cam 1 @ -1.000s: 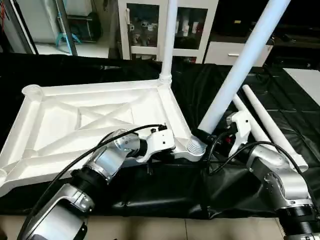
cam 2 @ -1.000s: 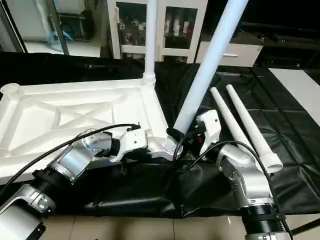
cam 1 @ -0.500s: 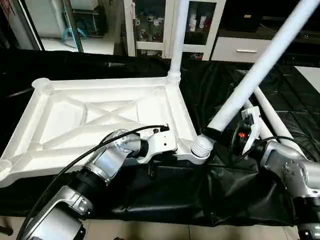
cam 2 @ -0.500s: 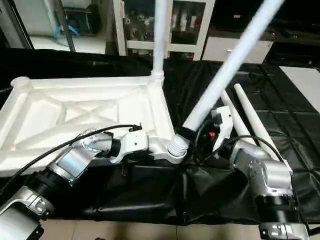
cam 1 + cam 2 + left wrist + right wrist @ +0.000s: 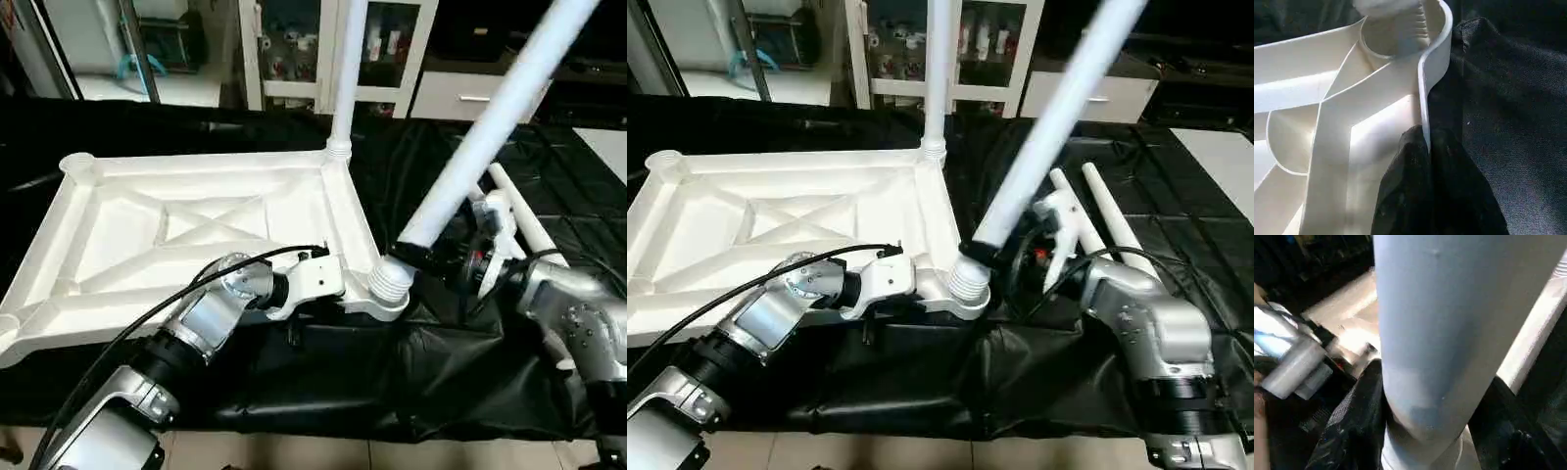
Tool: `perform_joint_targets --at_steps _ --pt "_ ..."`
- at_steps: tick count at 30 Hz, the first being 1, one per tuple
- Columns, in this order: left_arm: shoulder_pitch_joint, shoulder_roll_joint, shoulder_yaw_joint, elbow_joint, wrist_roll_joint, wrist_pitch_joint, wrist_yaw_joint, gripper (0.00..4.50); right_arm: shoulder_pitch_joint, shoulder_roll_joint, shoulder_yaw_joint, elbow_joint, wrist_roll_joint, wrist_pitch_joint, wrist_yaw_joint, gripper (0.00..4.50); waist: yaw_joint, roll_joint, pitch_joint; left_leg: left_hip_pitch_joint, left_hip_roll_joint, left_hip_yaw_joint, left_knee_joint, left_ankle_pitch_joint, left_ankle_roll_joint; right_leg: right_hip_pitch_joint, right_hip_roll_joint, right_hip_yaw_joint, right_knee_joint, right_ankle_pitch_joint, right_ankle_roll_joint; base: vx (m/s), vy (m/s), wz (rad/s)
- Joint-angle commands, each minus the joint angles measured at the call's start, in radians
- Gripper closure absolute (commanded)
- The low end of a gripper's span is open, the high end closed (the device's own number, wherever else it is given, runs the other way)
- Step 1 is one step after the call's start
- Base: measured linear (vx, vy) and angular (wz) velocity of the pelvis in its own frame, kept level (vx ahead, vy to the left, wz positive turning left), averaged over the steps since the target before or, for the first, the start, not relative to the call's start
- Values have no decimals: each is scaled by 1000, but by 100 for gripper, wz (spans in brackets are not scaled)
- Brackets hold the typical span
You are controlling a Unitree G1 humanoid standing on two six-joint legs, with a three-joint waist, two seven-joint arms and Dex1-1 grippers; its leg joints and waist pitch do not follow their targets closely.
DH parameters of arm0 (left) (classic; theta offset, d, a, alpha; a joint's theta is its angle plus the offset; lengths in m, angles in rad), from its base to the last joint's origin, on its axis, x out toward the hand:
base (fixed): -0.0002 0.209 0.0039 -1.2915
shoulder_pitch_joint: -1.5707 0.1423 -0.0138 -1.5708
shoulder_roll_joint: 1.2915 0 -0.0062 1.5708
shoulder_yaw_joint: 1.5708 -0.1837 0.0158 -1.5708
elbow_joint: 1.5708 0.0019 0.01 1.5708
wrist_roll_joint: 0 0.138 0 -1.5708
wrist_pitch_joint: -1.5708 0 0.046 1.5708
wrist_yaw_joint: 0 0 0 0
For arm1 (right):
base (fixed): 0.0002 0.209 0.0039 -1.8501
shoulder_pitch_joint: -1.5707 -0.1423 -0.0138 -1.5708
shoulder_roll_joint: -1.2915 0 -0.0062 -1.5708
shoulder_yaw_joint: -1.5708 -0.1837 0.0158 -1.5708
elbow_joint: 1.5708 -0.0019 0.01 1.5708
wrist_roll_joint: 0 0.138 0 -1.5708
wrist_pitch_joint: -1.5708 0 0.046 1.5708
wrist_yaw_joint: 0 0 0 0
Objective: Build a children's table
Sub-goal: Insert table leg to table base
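At the near corner socket (image 5: 390, 284), our left claw (image 5: 1427, 161) pinches the tabletop (image 5: 196, 225) rim steady while our right claw (image 5: 419, 253) clasps the tilted leg (image 5: 490, 127) for seating.

top (image 5: 196, 220) underside up | one leg (image 5: 345, 73) upright | one leg (image 5: 480, 137) tilted

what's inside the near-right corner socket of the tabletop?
The near-right corner socket holds the ribbed end of a tilted leg, gripped by the right end effector. How deep it sits is hidden.

Silver cylindrical left forearm (image 5: 201, 328), black cable (image 5: 118, 338) looping along it, white wrist housing (image 5: 312, 284), bulbous silver right forearm (image 5: 1146, 328), black ribbed joint collars, black fingers (image 5: 1415, 196)
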Motion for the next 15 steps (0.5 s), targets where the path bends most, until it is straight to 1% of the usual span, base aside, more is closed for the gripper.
perform_joint_targets --at_steps 1,2,6,10,11,12,13,15 --pt "29 20 -46 32 51 19 -7 450 -18 -17 19 12 -46 -37 -6 264 1 -3 -50 17 49 -18 -70 -176 17 30 -52 34 -54 -145 -239 0 0 0" --pt "27 19 -47 34 51 20 -5 450 -16 -21 35 22 -67 -47 -7 264 0 -4 -51 17 49 -19 -69 -176 19 31 -53 34 -53 -147 -239 0 0 0" --pt "24 18 -47 35 52 21 -5 450 -17 -23 51 49 -91 -66 -8 264 1 -6 -53 16 48 -18 -66 -157 31 33 -52 33 -49 -114 -248 0 0 0" --pt "24 18 -48 35 52 22 -5 450 -29 -16 62 82 -105 -79 -1 264 -1 -4 -53 17 48 -18 -65 -157 37 33 -51 32 -49 -115 -255 0 0 0" --pt "24 19 -48 35 53 22 -5 450 -35 -14 68 95 -115 -88 4 264 0 -6 -54 17 49 -18 -64 -153 38 34 -51 33 -48 -110 -256 0 0 0" --pt "24 19 -48 35 53 22 -5 450 -37 -14 71 100 -120 -91 6 264 1 -5 -54 17 49 -18 -64 -148 39 34 -51 33 -46 -105 -257 0 0 0" --pt "25 20 -48 34 53 23 -5 450 -47 -10 79 120 -134 -104 16 264 0 -9 -55 17 48 -17 -62 -138 44 34 -51 32 -45 -91 -261 0 0 0" --pt "25 20 -48 33 53 24 -4 450 -58 -4 83 136 -141 -110 21 264 1 -7 -56 17 48 -17 -60 -126 50 35 -52 33 -43 -78 -267 0 0 0"
